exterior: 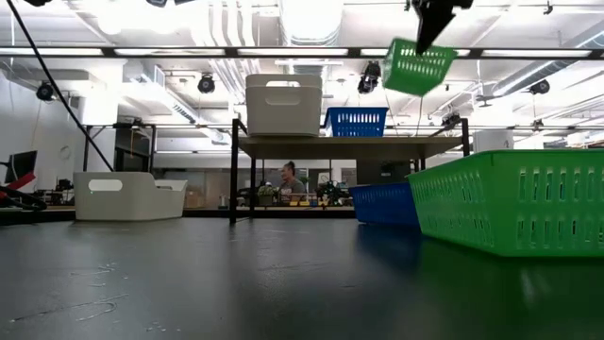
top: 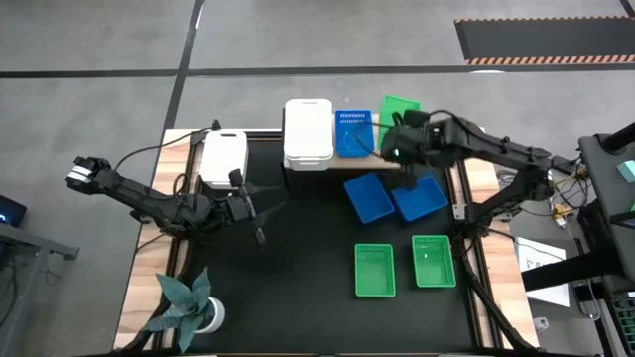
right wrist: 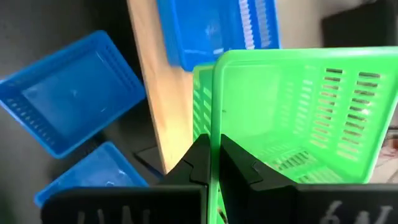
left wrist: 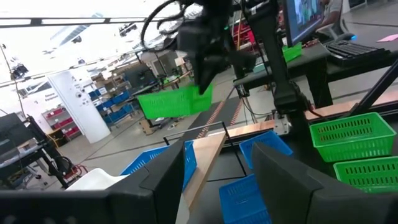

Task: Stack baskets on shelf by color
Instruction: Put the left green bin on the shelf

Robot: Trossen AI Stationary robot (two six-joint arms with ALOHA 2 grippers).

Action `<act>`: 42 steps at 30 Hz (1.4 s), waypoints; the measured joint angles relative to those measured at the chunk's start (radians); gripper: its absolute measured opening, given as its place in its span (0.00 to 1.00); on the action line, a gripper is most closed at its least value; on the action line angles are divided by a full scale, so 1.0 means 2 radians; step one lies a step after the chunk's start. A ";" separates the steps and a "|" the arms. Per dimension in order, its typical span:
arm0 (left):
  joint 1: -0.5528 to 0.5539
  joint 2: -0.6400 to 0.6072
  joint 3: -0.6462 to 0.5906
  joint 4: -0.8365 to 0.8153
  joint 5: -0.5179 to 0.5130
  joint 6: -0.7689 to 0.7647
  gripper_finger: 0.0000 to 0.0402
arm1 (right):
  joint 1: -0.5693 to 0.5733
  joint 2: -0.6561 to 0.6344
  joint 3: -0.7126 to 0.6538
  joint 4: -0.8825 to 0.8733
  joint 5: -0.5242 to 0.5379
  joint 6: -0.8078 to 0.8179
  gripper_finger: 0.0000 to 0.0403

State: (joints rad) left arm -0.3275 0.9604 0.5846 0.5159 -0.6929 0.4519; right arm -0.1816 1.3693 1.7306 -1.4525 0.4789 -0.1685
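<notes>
Green plastic hangs in the air at the shelf's (top: pixel 342 159) right end: the right gripper (right wrist: pixel 212 163) has its fingers pinched together on the rim of a green basket (exterior: pixel 418 67), holding it tilted above the light-wood board. On the shelf stand a white stack (top: pixel 308 132) at the left and a blue basket (top: pixel 353 133) in the middle. Two more blue baskets (top: pixel 394 197) lie side by side on the black table (top: pixel 298 258) just in front of the shelf, and two green baskets (top: pixel 404 267) sit side by side nearer the table's front. Another white basket (top: pixel 224 159) rests on the table left of the shelf. The left gripper (top: pixel 260 210) waits high over the table near that basket, fingers (left wrist: pixel 166 177) apart and holding nothing. A potted plant (top: pixel 187 305) stands at the front left corner.
</notes>
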 joint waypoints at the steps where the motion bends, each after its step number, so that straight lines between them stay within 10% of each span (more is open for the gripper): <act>1: 0.000 0.000 0.000 0.000 0.000 0.000 0.42 | -0.016 0.002 0.000 0.000 -0.017 -0.011 0.02; 11: 0.000 0.000 -0.001 0.000 0.000 0.000 0.42 | -0.118 0.039 0.000 0.012 -0.122 -0.098 0.02; 42: 0.000 0.000 -0.001 -0.001 0.000 0.000 0.42 | -0.130 0.109 0.000 0.010 -0.123 -0.127 0.02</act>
State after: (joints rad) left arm -0.3271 0.9607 0.5831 0.5148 -0.6928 0.4522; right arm -0.4416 1.5864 1.7298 -1.4315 0.2325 -0.4218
